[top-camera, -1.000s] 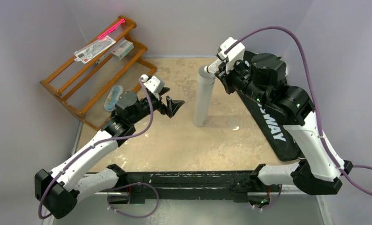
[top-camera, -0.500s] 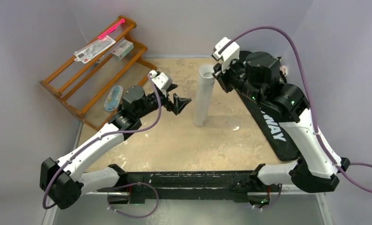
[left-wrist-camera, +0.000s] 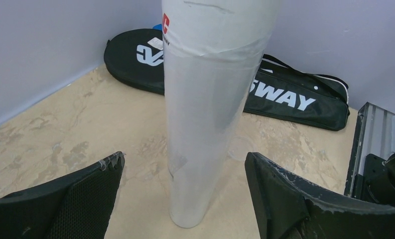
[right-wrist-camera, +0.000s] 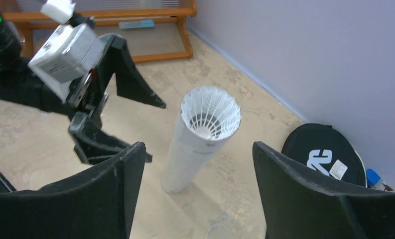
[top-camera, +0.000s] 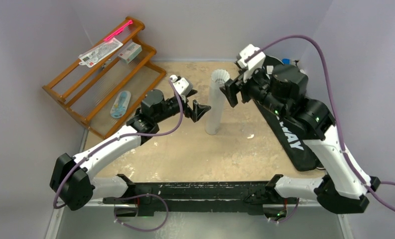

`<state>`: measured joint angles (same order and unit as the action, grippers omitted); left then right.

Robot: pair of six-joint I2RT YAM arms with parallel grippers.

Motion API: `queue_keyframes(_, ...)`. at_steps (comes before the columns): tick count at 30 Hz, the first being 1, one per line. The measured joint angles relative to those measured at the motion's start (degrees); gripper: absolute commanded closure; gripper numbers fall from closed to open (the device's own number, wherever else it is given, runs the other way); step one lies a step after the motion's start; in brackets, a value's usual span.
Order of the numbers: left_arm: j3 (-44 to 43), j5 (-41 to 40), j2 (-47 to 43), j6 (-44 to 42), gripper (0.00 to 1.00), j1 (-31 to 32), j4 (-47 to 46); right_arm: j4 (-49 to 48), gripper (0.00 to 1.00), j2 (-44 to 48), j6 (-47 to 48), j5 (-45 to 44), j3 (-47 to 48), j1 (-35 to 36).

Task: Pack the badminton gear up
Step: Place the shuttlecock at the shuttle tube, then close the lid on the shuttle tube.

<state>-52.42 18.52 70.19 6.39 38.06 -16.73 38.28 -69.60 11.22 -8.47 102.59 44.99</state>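
Observation:
A long white-silver tube (top-camera: 215,107) stands upright mid-table. A white feather shuttlecock (top-camera: 219,77) sits in its open mouth, skirt up and flaring above the rim. The right wrist view looks down on the shuttlecock (right-wrist-camera: 210,113) and the tube (right-wrist-camera: 185,159). My right gripper (top-camera: 229,93) hangs open just right of the tube top, holding nothing, its jaws (right-wrist-camera: 199,147) wide. My left gripper (top-camera: 197,104) is open at the tube's left side, and the tube (left-wrist-camera: 205,114) stands between and beyond its fingers (left-wrist-camera: 183,159), untouched. A black racket bag (top-camera: 290,134) lies along the right.
An orange wooden rack (top-camera: 105,74) leans in the back left corner, carrying a small white carton (top-camera: 130,51), a pink-edged card (top-camera: 100,51) and a bluish item (top-camera: 119,104). A small clear cap (top-camera: 249,135) lies right of the tube's foot. Walls close in on three sides.
My right gripper has opened and drawn back right from the tube mouth, leaving the shuttlecock in it. My left gripper has moved right, up to the tube.

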Motion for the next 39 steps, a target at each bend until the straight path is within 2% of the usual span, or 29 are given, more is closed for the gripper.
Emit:
queue_keyframes(4, 0.00, 0.39, 2.75, 0.02, 0.10, 0.63, -4.15, -5.25, 0.08, 7.23, -2.86, 1.68, -9.46, 0.00)
queue_keyframes(10, 0.00, 0.85, 5.95, -0.02, 0.10, 1.09, -9.14, -11.37, 0.08, 16.33, -6.84, 3.54, -22.64, 0.00)
queue_keyframes(18, -0.55, 2.14, 9.70, -0.07, 0.09, 2.12, -15.43, -20.02, 0.09, 27.47, -16.98, 0.17, -42.16, 0.00)
queue_keyframes(24, -1.95, 3.80, 13.97, -0.07, 0.09, 2.91, -18.08, -20.74, 0.10, 32.96, -21.49, -4.09, -48.46, 0.00)
queue_keyframes(26, -2.36, 3.87, 15.17, -0.13, 0.12, 3.28, -19.02, -21.05, 0.11, 35.26, -22.93, -6.08, -49.86, 0.00)
queue_keyframes(28, -2.54, 3.76, 16.17, -0.20, 0.18, 3.43, -20.13, -21.44, 0.14, 37.51, -24.92, -8.68, -51.80, 0.00)
queue_keyframes(31, -2.58, 3.52, 17.27, -0.68, 0.36, 3.65, -21.35, -21.09, 0.22, 40.11, -30.10, -13.84, -55.52, 0.00)
queue_keyframes(32, -2.71, 3.39, 17.42, -1.09, 0.39, 3.65, -21.31, -20.48, 0.25, 40.13, -31.82, -15.19, -56.41, 0.00)
queue_keyframes(34, -3.72, 3.39, 17.84, -2.03, 0.42, 3.65, -20.57, -17.97, 0.31, 39.34, -36.70, -18.14, -58.77, 0.00)
queue_keyframes(36, -4.63, 3.30, 17.97, -3.10, 0.43, 3.65, -19.23, -15.78, 0.46, 37.97, -40.24, -19.39, -60.87, 0.00)
queue_keyframes(39, -4.72, 2.67, 17.64, -4.17, 0.47, 3.65, -18.01, -12.76, 0.49, 34.75, -44.83, -19.26, -63.73, 0.00)
